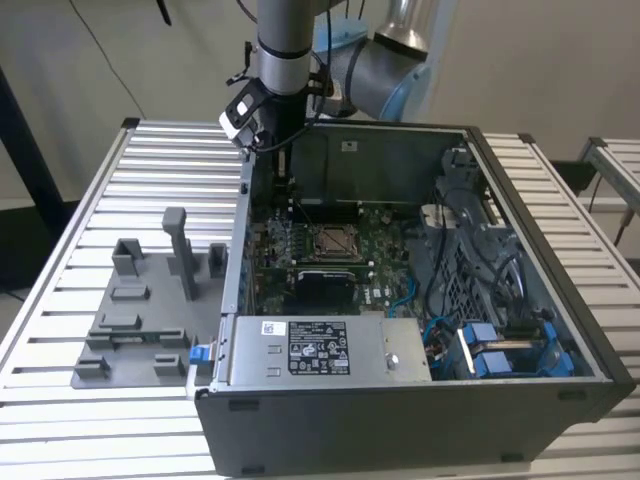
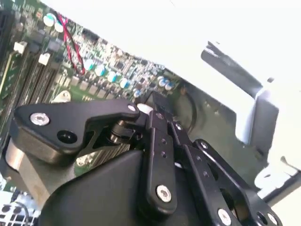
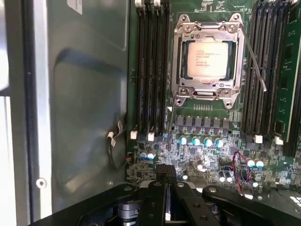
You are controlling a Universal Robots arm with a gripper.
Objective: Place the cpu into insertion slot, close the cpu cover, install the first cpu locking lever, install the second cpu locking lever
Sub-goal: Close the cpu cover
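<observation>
One cpu [image 3: 207,59] seated in slot [image 3: 209,96] under closed cover [image 3: 237,61], well apart from gripper [image 3: 165,172], jaws pressed together on nothing, low over green board [image 3: 202,155] beside grey case wall [image 3: 84,94].

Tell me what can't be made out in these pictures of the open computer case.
Exterior view: the small silvery-tan square cpu is too small to show any locking detail around it.
First wrist view: the black gripper is cut off by the picture's edge.
Second wrist view: the gripper's own black body hides much of the green circuit board.
Exterior view: the white-labelled grey box hides whatever lies beneath it.
</observation>
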